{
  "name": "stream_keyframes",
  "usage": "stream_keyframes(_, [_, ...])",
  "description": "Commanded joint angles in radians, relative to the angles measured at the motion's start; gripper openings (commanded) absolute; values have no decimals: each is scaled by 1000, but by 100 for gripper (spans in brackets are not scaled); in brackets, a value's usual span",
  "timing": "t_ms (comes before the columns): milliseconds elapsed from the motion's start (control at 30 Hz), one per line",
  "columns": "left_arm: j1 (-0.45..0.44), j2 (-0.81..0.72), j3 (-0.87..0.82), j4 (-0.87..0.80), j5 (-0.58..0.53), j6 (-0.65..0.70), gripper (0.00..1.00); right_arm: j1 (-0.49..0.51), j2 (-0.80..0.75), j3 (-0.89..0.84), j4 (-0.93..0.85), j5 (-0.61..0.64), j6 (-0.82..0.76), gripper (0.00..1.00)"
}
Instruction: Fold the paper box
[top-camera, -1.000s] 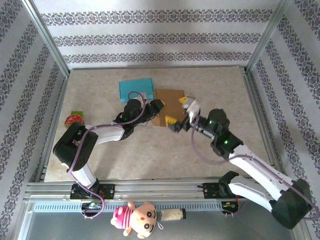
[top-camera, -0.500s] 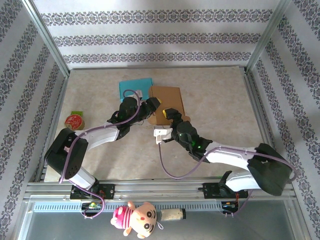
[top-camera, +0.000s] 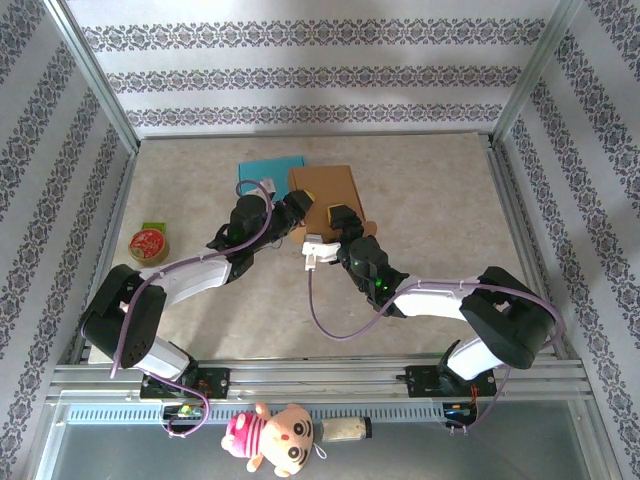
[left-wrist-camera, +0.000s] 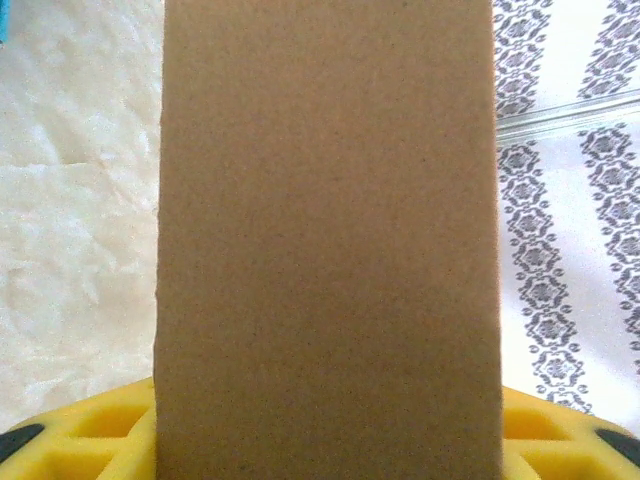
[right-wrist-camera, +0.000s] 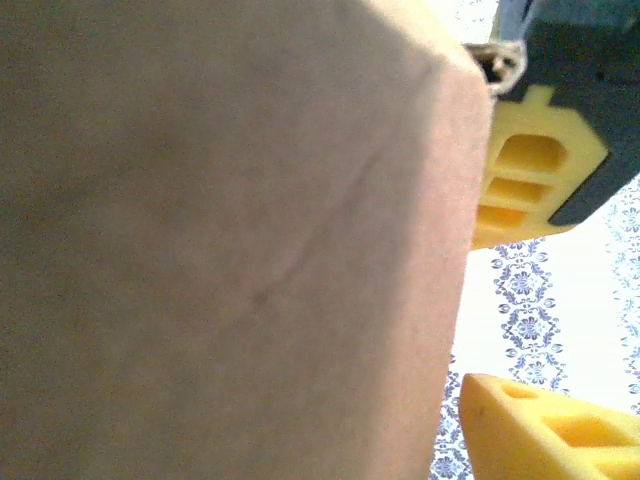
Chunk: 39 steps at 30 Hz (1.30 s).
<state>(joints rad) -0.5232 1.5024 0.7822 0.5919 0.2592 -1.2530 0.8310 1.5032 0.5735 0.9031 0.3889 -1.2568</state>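
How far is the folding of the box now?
Done: the left gripper grips the box at its left edge. In hand: the right gripper, jaws open, is at the near edge. Left: the rest of the folding; the box looks partly folded.

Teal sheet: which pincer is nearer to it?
Left. The left pincer is at the paper box's left edge, just right of the teal sheet. The right pincer is farther right, at the box's near edge.

Floral-striped walls (top-camera: 320, 70) — pale marbled tabletop (top-camera: 430, 190).
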Motion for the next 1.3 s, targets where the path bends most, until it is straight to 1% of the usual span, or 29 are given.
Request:
stream_keyframes(0, [-3,-25,-29,92,31,-97,50,-21,-1,8,64,-2,23,65])
stream_keyframes(100, [-3,-19,-24,136,38,-135,53,-21,-17,2,45,-20,29,54])
stream_keyframes(200, [-4,-23,-13,140,39,-140,56,-20,-54,-3,0,-52,42,42])
stream_keyframes(233, [-3,-29,-13,137,35,-137,57,-20,-71,-4,-20,-63,49,39])
stream_keyframes(267, [-4,-35,-12,129,25,-133,57,-21,-84,-6,-38,-70,58,38])
stream_keyframes(300, [-4,-49,-12,114,12,-125,60,-27,-101,-8,-58,-79,76,38])
stream_keyframes(400, [-2,-99,-9,52,-29,-77,72,-52,-159,-19,-107,-115,152,37])
stream_keyframes(467, [8,-145,1,-11,-50,-7,78,-67,-208,-19,-165,-144,211,37])
stream_keyframes(533, [24,-222,29,-149,-101,136,80,-91,-276,18,-338,-186,315,35])
stream_keyframes(567, [29,-260,52,-236,-135,226,81,-113,-304,54,-448,-239,379,35])
stream_keyframes(600, [33,-305,91,-339,-184,360,82,-153,-331,104,-599,-330,473,36])
stream_keyframes(633, [30,-342,134,-452,-240,515,82,-205,-342,184,-767,-461,569,35])
stream_keyframes(700, [31,-391,201,-612,-326,748,82,-290,-305,335,-1022,-662,717,33])
stream_keyframes(733, [31,-412,211,-658,-352,852,82,-315,-270,409,-1138,-720,753,34])
stream_keyframes(800, [30,-456,214,-714,-358,1019,83,-323,-196,549,-1337,-734,772,34])
stream_keyframes(867, [31,-499,215,-774,-327,1160,84,-319,-116,677,-1554,-771,714,34])
stream_keyframes(933, [30,-540,214,-844,-269,1278,85,-290,-29,814,-1768,-766,618,34])
stream_keyframes(1000, [30,-569,206,-897,-201,1360,87,-240,55,928,-1959,-683,524,34])
stream_keyframes(1067, [31,-584,213,-964,-110,1435,90,-193,158,1042,-2130,-592,465,36])
stream_keyframes(1100, [31,-586,224,-997,-66,1461,90,-185,209,1096,-2195,-570,459,36])
stream_keyframes(1167, [31,-584,247,-1075,35,1516,91,-183,320,1222,-2319,-565,448,36])
stream_keyframes(1267, [31,-583,254,-1155,144,1567,91,-174,421,1322,-2353,-538,423,38])
